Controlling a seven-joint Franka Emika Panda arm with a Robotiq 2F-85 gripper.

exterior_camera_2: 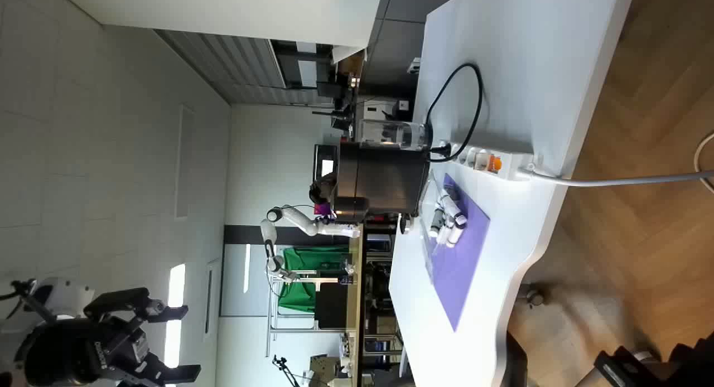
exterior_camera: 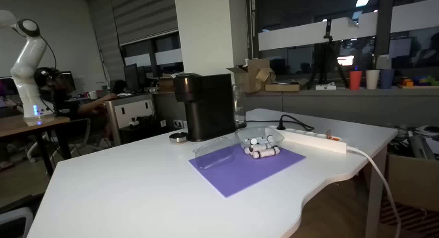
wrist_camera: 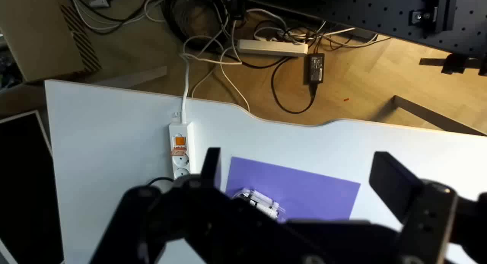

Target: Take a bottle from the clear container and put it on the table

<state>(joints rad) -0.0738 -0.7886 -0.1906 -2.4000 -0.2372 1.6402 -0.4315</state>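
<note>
Several small whitish bottles with dark bands [exterior_camera: 265,152] lie heaped in the clear container [exterior_camera: 248,131], which rests on the purple mat. They also show in an exterior view that stands on its side [exterior_camera_2: 456,233]. In the wrist view the bottles [wrist_camera: 262,204] are partly hidden by my gripper's body. The table [exterior_camera: 137,197] is white with a curved edge. My gripper [wrist_camera: 297,166] is open, with nothing between its fingers, high above the table. It also shows in an exterior view [exterior_camera_2: 177,342], well apart from the bottles.
The purple mat [exterior_camera: 236,183] carries a clear plastic lid-like shell [exterior_camera: 215,157] beside the container. A black machine [exterior_camera: 212,107] stands behind, near a small round metal tin [exterior_camera: 178,137]. A white power strip [exterior_camera: 312,140] with cables lies close to the container.
</note>
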